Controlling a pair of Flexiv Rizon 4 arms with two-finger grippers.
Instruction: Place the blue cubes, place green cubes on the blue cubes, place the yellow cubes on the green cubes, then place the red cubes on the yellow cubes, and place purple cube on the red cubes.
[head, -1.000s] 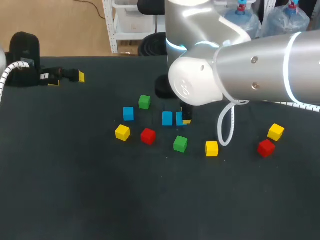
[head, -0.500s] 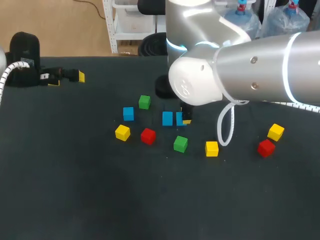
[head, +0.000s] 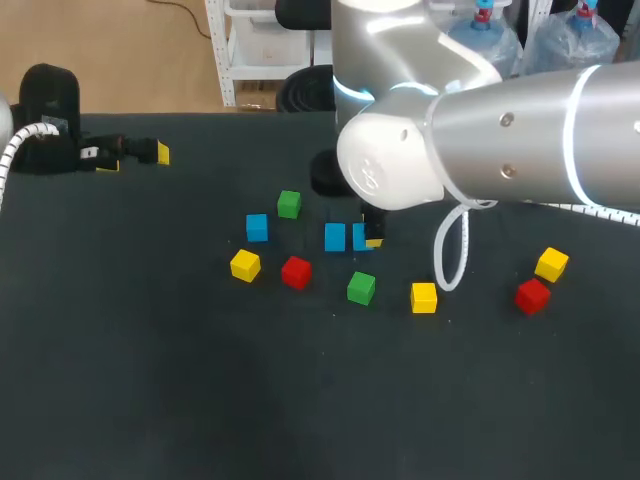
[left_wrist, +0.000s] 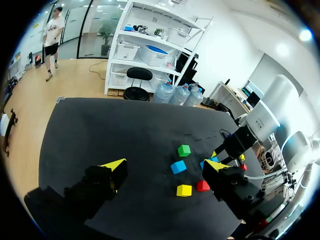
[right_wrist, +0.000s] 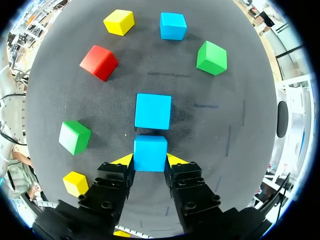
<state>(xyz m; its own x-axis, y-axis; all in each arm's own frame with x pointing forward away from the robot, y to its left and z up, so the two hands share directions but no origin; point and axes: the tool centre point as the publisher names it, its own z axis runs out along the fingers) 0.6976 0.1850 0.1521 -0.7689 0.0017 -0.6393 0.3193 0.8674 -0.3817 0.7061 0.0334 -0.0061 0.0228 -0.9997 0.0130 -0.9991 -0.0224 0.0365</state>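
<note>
**Head view.** The right arm (head: 500, 130) enters from the right of the frame and hides most of its own pincer. Only one yellow tip is seen, near the centre, against the held blue cube (head: 361, 238), a small matte block with sharp edges. The second blue cube (head: 335, 237) sits just left of it on the dark, felt-like tabletop (head: 200, 400). The left pincer (head: 135, 158) is parked at the upper left, well apart from the cubes.

**Left wrist view.** The left pincer (left_wrist: 165, 166) is seen with its fingers wide apart and nothing between them. The cubes lie well ahead of it.

**Right wrist view.** The right pincer (right_wrist: 150, 160) is clamped on the held blue cube (right_wrist: 150, 151), one finger on each side face. The second blue cube (right_wrist: 153, 111) lies just ahead, with a thin gap between. Whether the held cube is seated on the tabletop cannot be told.

The step is judged to be setting this cube into the blue base. It is best lowered flat and squared with its neighbour, and the fingers opened evenly so it is not dragged. Side room looks ample: a green cube (right_wrist: 75, 137) and a red cube (right_wrist: 99, 62) lie well apart.
</note>
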